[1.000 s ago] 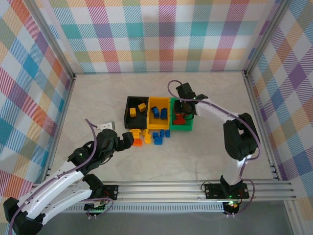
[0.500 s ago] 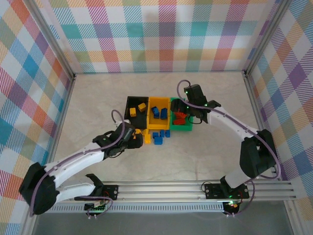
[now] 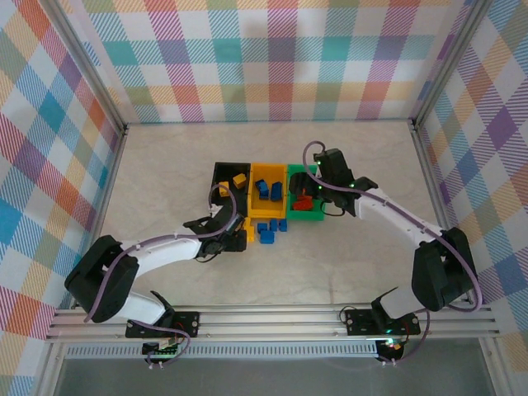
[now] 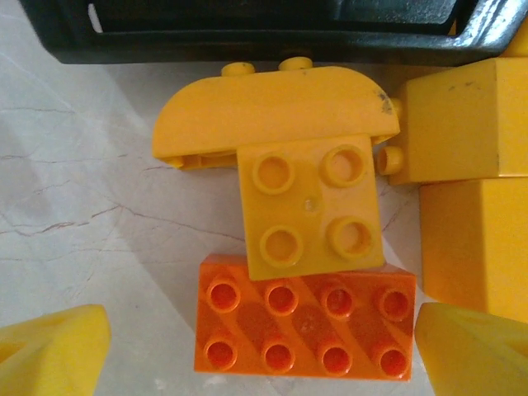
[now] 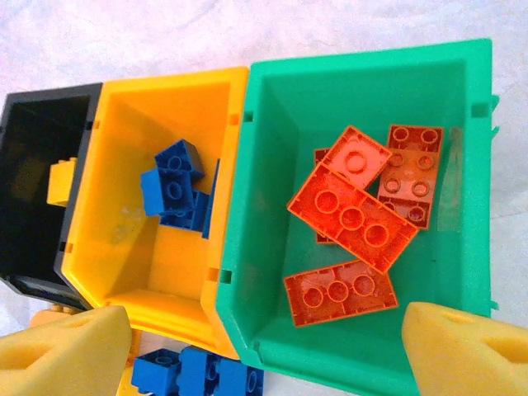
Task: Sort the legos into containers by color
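- Left arm (image 3: pixel 157 247) has stretched in; left fingers (image 4: pixel 54 351) stand apart around the orange brick (image 4: pixel 305 318) on the desk (image 4: pixel 99 206)
- Right fingers (image 5: pixel 66 351) apart over green bin (image 5: pixel 272 206)
- Risk: the touching yellow brick (image 4: pixel 309 206) gets dragged along

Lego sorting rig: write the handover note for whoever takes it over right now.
Left gripper: open, empty, over the loose yellow bricks and one orange brick in front of the black bin.
Right gripper: open, empty, above the green bin.
Done: two yellow bricks in the black bin, blue bricks in the yellow bin, orange-red bricks in the green bin.
To do: those loose yellow and orange bricks, plus loose blue bricks on the table in front of the yellow bin.
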